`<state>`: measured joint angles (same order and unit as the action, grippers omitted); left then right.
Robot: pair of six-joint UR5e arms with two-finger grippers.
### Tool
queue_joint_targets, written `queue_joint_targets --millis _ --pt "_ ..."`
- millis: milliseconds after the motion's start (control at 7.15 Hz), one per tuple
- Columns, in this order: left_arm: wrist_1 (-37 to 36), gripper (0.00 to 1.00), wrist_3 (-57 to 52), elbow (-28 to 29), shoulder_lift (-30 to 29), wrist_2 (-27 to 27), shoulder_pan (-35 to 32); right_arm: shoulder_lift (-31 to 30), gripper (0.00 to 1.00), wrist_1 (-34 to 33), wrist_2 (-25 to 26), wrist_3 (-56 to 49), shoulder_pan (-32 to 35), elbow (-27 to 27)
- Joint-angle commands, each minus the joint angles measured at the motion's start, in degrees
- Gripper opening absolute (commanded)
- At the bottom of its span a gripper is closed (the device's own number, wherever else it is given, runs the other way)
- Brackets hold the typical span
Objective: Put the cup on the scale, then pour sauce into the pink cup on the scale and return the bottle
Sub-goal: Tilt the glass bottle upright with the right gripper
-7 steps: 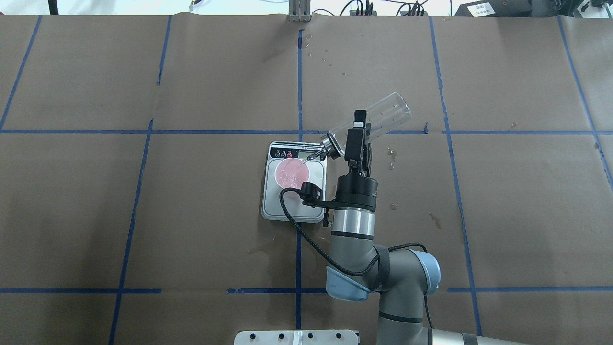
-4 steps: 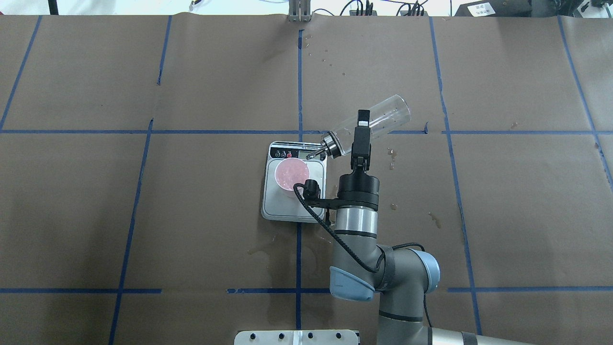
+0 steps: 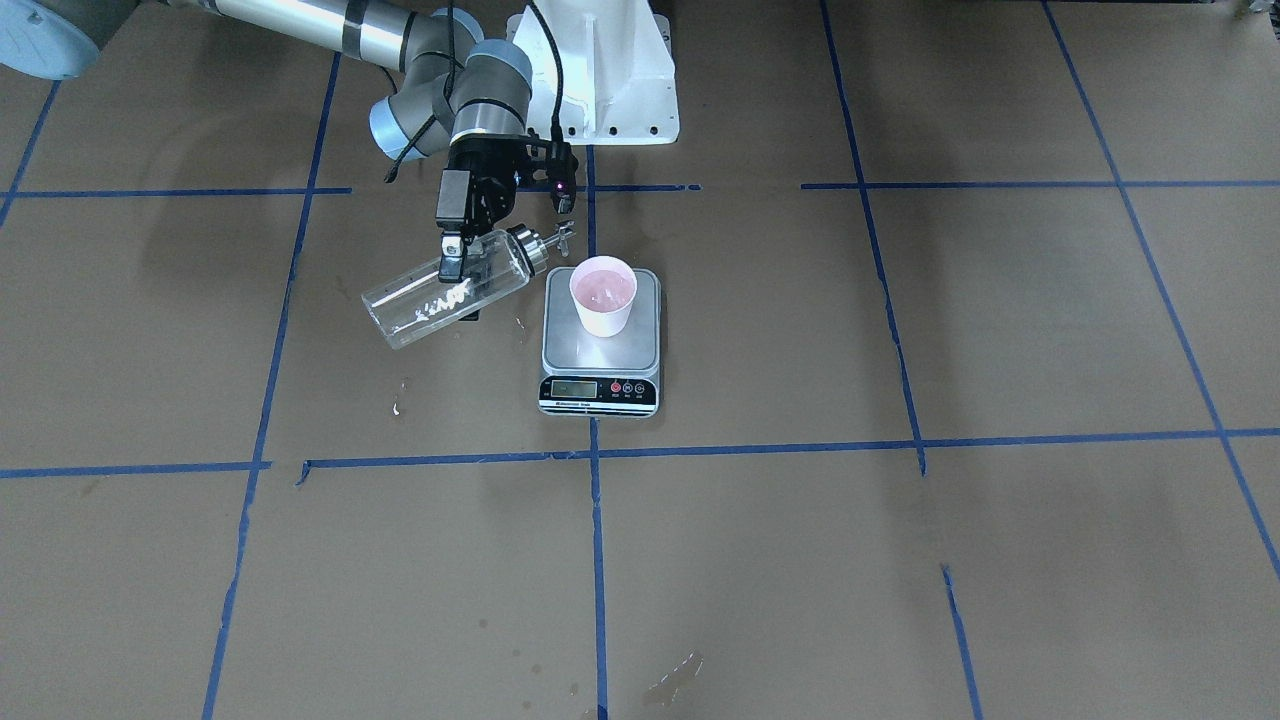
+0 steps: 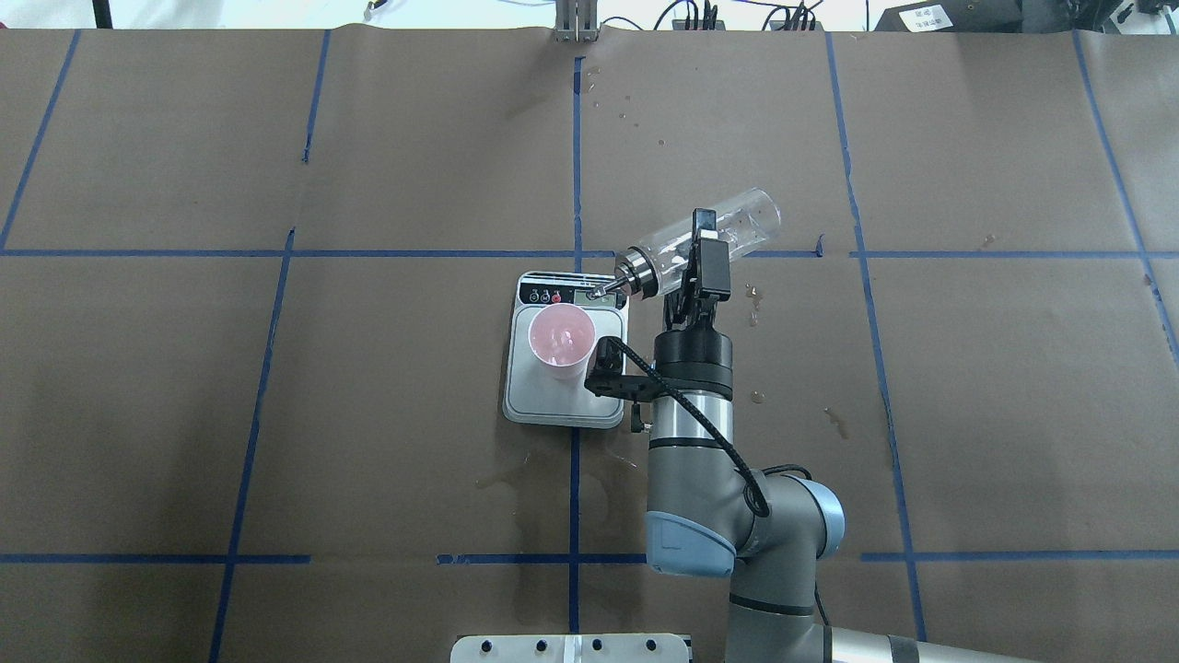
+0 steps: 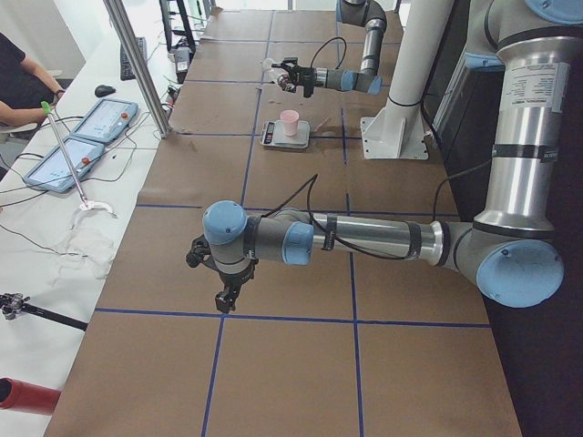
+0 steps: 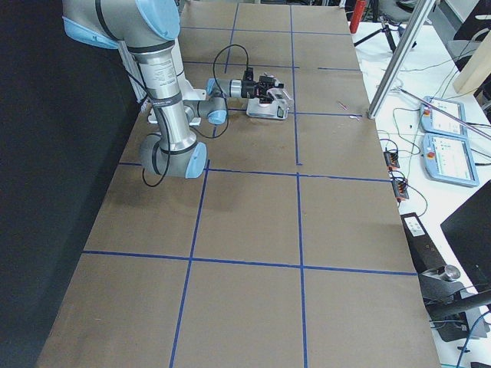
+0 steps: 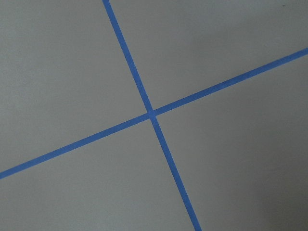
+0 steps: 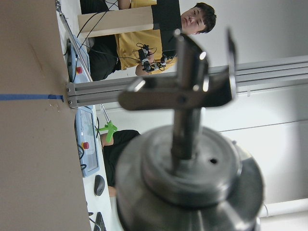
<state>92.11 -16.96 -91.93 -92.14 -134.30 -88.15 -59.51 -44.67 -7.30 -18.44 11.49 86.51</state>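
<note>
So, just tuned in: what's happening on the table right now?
The right hand is shut on the bottle, holding it tilted in the air beside the scale, spout pointing toward the cup. The cup stands upright on the scale with sauce in it. No stream shows and the spout tip sits off the cup's rim, so pouring looks finished. The bottle is not yet set down. The left hand hangs over the table, well away from this.

The bottle (image 4: 748, 224) is glossy clear glass, its collar (image 4: 637, 273) shiny metal, the scale (image 4: 553, 398) brushed steel.
</note>
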Motion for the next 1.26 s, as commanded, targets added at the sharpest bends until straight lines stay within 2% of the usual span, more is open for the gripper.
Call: queue_joint_targets --millis 0,140,420,979,1119 --pt "0.0 1.0 0.0 0.0 -0.4 0.09 0.0 -1.12 0.0 1.16 -2.97 9.87 0.11 0.67" --pt "-0.09 1.0 0.0 0.0 -0.67 0.09 0.0 -2.44 0.0 2.82 -5.08 15.39 0.37 0.85" --pt "-0.09 1.0 0.0 -0.09 -0.76 0.09 -0.09 -2.89 0.0 6.6 -7.64 18.07 0.98 1.12" --pt "-0.09 1.0 0.09 -0.61 -1.02 0.09 -0.09 -9.81 0.0 6.79 -17.2 40.0 5.19 3.04" --pt "-0.09 1.0 0.09 -0.61 -1.02 0.0 0.0 -11.48 0.0 6.79 -18.88 41.36 5.99 3.4"
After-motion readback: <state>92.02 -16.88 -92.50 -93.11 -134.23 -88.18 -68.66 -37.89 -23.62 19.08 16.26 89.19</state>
